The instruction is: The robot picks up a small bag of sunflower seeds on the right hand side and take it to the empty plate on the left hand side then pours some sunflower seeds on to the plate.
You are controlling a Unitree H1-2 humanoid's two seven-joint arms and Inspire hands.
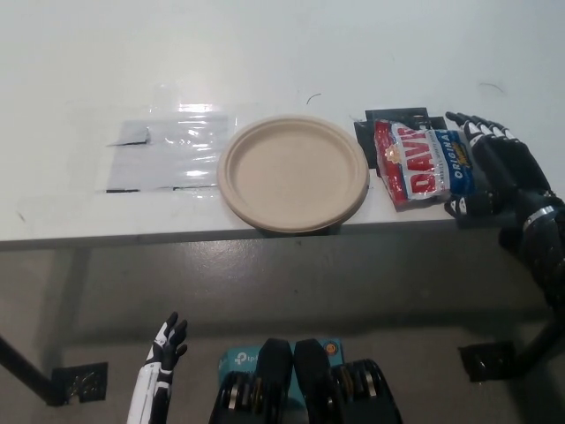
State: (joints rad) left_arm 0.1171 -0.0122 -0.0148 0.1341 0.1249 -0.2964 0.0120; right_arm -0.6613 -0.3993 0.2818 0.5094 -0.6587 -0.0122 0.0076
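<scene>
The black right hand [496,170] cups the seed bag's [422,160] right end, fingers [468,127] spread, on the white desk [265,53]; the white left hand [164,346] hangs low, fingers apart.

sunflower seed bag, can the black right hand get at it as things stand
Probably yes. The black right hand is already at the right end of the red, white and blue sunflower seed bag, fingers spread over that end, with nothing between them. The bag lies flat on the white table, not yet gripped.

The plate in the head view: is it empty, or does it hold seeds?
Empty: the plate shows only its bare tan surface.
</scene>
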